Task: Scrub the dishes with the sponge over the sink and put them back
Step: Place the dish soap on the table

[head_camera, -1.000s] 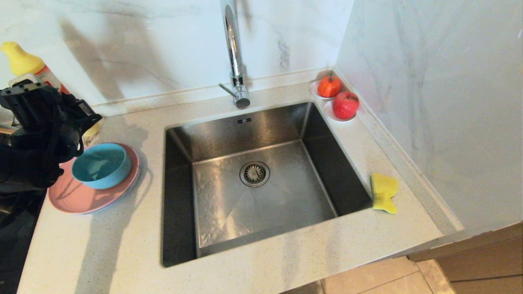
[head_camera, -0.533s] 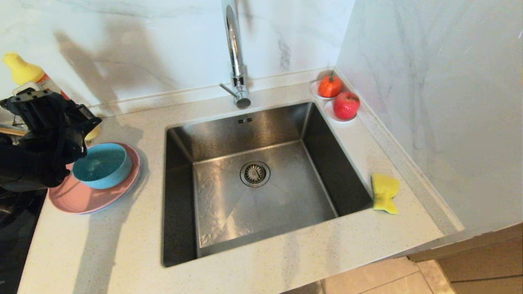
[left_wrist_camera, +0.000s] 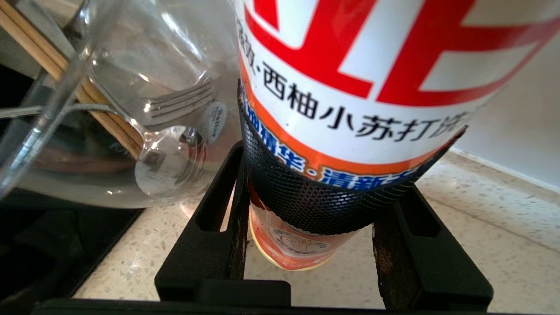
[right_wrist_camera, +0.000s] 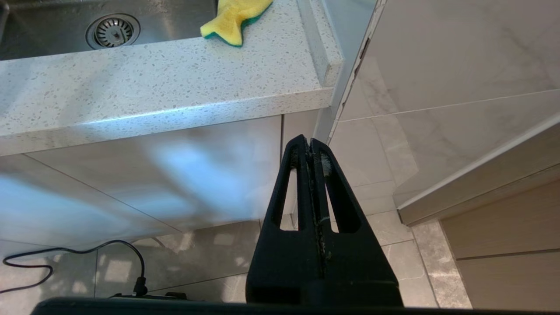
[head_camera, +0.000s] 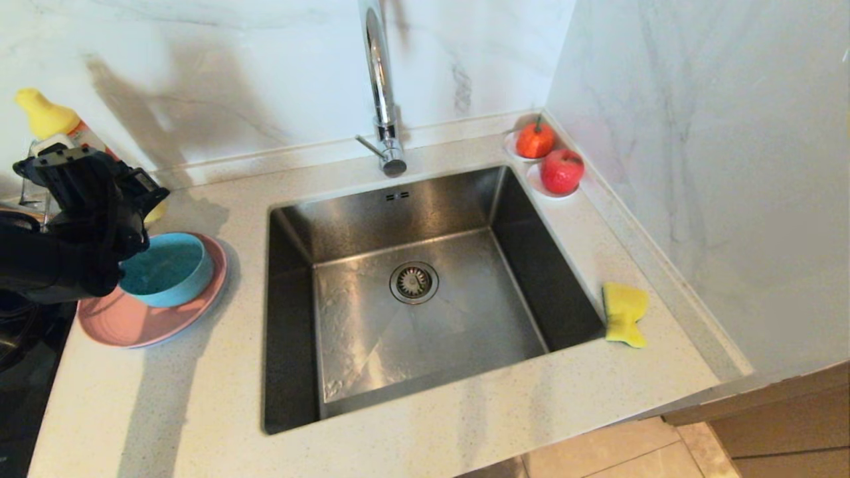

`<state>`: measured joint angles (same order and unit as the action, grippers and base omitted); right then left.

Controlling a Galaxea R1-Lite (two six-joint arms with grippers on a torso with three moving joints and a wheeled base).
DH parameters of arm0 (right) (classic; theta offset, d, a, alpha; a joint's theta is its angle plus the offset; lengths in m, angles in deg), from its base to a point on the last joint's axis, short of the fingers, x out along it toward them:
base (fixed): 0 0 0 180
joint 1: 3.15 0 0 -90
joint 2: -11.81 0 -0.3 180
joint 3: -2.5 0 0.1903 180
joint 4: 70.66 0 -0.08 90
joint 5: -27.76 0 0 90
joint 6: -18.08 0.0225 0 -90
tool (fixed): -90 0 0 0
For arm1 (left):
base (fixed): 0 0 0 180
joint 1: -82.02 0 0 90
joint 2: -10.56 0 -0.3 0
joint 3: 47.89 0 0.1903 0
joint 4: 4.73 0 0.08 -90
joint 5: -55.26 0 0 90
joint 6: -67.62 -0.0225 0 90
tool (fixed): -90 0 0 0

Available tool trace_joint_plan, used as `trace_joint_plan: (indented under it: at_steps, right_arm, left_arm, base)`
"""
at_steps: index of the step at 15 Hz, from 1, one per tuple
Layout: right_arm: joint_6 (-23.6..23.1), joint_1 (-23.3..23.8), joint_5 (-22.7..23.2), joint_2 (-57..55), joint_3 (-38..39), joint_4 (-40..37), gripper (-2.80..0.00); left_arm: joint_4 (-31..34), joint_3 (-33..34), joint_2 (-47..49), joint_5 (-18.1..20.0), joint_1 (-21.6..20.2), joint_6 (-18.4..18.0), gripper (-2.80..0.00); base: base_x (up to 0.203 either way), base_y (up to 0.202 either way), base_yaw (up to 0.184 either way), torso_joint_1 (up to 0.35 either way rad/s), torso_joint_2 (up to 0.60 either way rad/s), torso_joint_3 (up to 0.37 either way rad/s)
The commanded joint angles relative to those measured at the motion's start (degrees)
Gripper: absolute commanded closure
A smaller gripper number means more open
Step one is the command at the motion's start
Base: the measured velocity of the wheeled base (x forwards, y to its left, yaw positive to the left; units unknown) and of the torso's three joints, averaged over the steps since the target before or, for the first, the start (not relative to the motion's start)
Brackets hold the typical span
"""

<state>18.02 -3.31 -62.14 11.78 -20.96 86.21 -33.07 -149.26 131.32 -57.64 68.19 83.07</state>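
Observation:
A teal-blue bowl (head_camera: pixel 169 269) sits in a pink plate (head_camera: pixel 133 322) on the counter left of the sink (head_camera: pixel 372 358). The yellow sponge (head_camera: pixel 624 312) lies on the counter right of the sink, also visible in the right wrist view (right_wrist_camera: pixel 234 17). My left gripper (left_wrist_camera: pixel 332 183) is behind the bowl, shut on a white-and-orange detergent bottle (left_wrist_camera: pixel 350 87) with a yellow cap (head_camera: pixel 46 116). The bottle's base hangs close over the counter. My right gripper (right_wrist_camera: pixel 310 142) is parked above and just beyond the counter edge, shut and empty.
A tall chrome faucet (head_camera: pixel 382 86) stands behind the sink. A red apple (head_camera: pixel 562 170) and an orange fruit (head_camera: pixel 535 139) sit in the back right corner. A clear glass jug (left_wrist_camera: pixel 131 109) with a fork stands beside the bottle. A black hob (head_camera: pixel 20 385) lies at the far left.
My left arm has carried the detergent bottle down and slightly toward the sink; its yellow cap sits lower against the wall. Dishes, sponge and right arm have not moved.

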Motion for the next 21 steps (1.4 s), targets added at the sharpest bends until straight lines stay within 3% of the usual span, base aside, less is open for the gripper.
trace_joint_plan:
  at_steps: [1, 11, 12, 13, 21]
  right_arm:
    - [-0.03, -0.02, -0.01, 0.02, 0.01, 0.02, 0.0]
    - [-0.03, -0.02, -0.01, 0.02, 0.01, 0.02, 0.0]
    - [-0.03, -0.02, -0.01, 0.02, 0.01, 0.02, 0.0]
    - [-0.03, -0.02, -0.01, 0.02, 0.01, 0.02, 0.0]
    - [-0.03, -0.02, -0.01, 0.02, 0.01, 0.02, 0.0]
  left_arm:
    - [-0.33, -0.42, 1.62, -0.21, -0.05, 0.1, 0.0]
    - [-0.24, -0.43, 3.34, -0.25, 0.02, 0.1, 0.0]
    - [-0.16, -0.39, 3.34, -0.33, 0.04, 0.1, -2.27]
    - [-0.16, -0.48, 3.34, -0.69, 0.01, 0.1, -2.8]
    - [-0.16, -1.46, 3.17, -0.81, -0.05, 0.44, -2.8]
  base:
    - [0.0, 0.0, 0.0, 0.0, 0.0, 0.0]
    - [0.0, 0.0, 0.0, 0.0, 0.0, 0.0]
    - [0.0, 0.0, 0.0, 0.0, 0.0, 0.0]
    - [0.0, 0.0, 0.0, 0.0, 0.0, 0.0]
    - [0.0, 0.0, 0.0, 0.0, 0.0, 0.0]
